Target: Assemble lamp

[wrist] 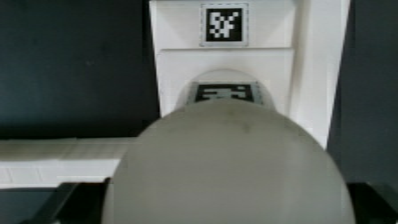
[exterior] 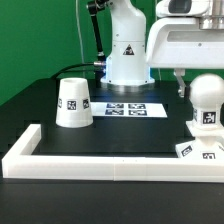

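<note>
The ball-shaped bulb (exterior: 206, 100) stands upright at the exterior view's right, just over the flat square base (exterior: 199, 150); I cannot tell whether they touch. My gripper (exterior: 205, 86) comes down from above and is shut on the bulb. In the wrist view the bulb (wrist: 222, 160) fills the lower middle, with a dark finger (wrist: 50, 205) at each side. Beyond it lies the base (wrist: 222, 60) with its tags. The truncated-cone shade (exterior: 74, 103) stands alone, wide end down, at the exterior view's left.
The marker board (exterior: 133, 107) lies flat at the table's middle, before the robot's pedestal (exterior: 127, 55). The long white border bar (exterior: 100, 160) runs along the front edge and turns up the left side; it also shows in the wrist view (wrist: 54, 150).
</note>
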`<state>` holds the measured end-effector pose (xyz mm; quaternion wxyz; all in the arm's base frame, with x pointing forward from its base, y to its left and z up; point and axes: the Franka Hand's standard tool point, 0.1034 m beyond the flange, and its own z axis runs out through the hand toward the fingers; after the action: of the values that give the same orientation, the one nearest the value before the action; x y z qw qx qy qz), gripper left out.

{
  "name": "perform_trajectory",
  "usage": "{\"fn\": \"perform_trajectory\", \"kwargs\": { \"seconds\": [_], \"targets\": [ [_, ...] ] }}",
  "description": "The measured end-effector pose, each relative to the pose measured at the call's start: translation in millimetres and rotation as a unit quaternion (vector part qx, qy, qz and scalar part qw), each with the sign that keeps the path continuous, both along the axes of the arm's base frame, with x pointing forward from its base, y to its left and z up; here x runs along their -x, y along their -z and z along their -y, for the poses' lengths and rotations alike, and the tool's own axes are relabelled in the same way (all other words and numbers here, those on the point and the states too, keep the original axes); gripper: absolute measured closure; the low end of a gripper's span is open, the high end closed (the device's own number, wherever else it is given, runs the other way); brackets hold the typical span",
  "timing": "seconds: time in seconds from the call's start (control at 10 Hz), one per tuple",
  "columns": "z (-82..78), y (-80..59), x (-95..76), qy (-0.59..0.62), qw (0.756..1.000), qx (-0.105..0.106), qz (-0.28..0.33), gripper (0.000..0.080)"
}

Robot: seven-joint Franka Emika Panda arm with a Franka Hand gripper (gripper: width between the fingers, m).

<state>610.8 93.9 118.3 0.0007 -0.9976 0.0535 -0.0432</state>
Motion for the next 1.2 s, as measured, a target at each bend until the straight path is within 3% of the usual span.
{"fn": "perform_trajectory", "kwargs": {
  "seconds": [0.5, 0.7, 1.0, 1.2],
  "targets": [
    [1.4, 4.2, 5.4, 0.188, 0.982, -0.016, -0.003, 0.0219],
    [0.8, 6.7, 12.0, 0.279, 0.960, -0.022, -0.023, 0.0219],
    [-2.3, 5.8, 13.0, 0.272, 0.962, -0.020, -0.027, 0.0219],
    [-6.7, 2.5, 14.0, 0.246, 0.969, -0.020, -0.026, 0.0108]
  ]
}}
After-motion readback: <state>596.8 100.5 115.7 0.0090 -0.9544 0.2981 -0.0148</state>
